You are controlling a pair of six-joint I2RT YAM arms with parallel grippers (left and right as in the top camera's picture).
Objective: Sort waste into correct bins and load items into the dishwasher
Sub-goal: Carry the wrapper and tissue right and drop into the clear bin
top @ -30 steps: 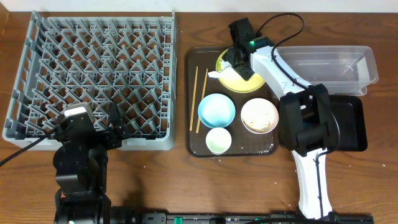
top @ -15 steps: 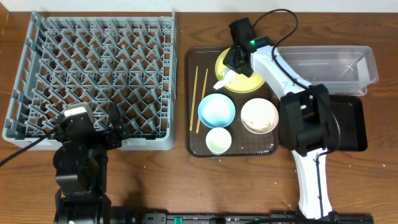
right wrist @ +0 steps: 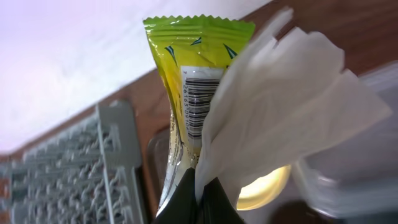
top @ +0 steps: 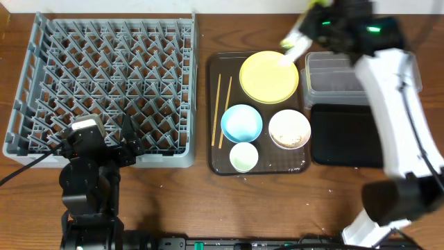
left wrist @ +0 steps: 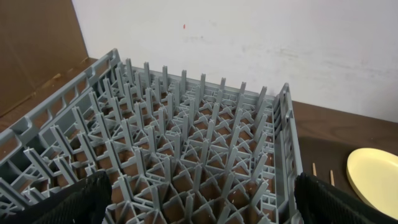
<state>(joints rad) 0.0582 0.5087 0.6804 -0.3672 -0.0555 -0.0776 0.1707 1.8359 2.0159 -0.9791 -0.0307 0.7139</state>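
Note:
My right gripper [right wrist: 208, 198] is shut on the green-and-yellow wrapper [right wrist: 186, 74] and the white napkin [right wrist: 280, 106] together, both sticking out past the fingertips. In the overhead view the right gripper [top: 307, 28] hangs raised and blurred between the bare yellow plate [top: 269, 76] and the clear tub [top: 347, 75], with the napkin [top: 291, 47] dangling over the plate's far right rim. My left gripper [left wrist: 199, 208] stands open and holds nothing over the near edge of the grey dish rack [left wrist: 180, 130]. The white bowl [top: 289, 129] holds rice-like scraps.
On the brown serving tray [top: 216, 163] lie the chopsticks [top: 222, 110], blue bowl [top: 242, 123] and small cup [top: 243, 156]. The black tray [top: 347, 135] sits in front of the clear tub. The dish rack [top: 104, 90] fills the left of the table.
The right gripper shut on the napkin and wrapper on the plate, then lifted them up and to the right toward the tub. The plate is now bare. The left arm is still.

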